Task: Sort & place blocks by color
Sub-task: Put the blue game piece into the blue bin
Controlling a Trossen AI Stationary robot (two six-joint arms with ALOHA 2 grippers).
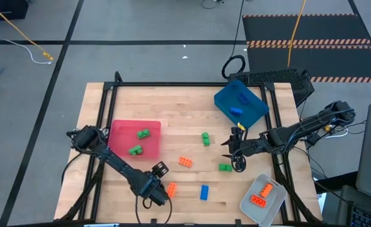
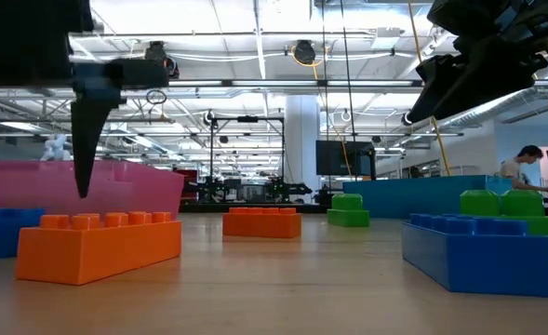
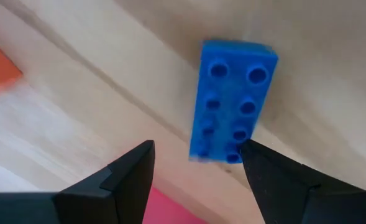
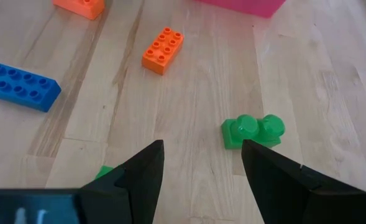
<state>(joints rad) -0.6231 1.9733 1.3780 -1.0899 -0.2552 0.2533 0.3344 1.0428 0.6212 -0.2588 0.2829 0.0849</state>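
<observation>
Loose studded blocks lie flat on the wooden table: an orange one [image 1: 171, 188], a blue one [image 1: 204, 192], another orange [image 1: 185, 162] and two green [image 1: 205, 139] [image 1: 225, 167]. My left gripper [image 1: 157, 186] hangs open near the table's near edge, beside the orange block. In the left wrist view the blue block [image 3: 232, 102] lies ahead of its spread fingers, untouched. My right gripper [image 1: 234, 150] is open above the table between the two green blocks. Its wrist view shows one green block [image 4: 252, 132] just ahead of the fingers.
A red tray [image 1: 119, 129] at the left holds two green blocks. A blue tray [image 1: 261, 107] at the far right holds blue blocks. A clear-grey tray [image 1: 248, 205] at the near right corner holds orange blocks. A black frame rims the table.
</observation>
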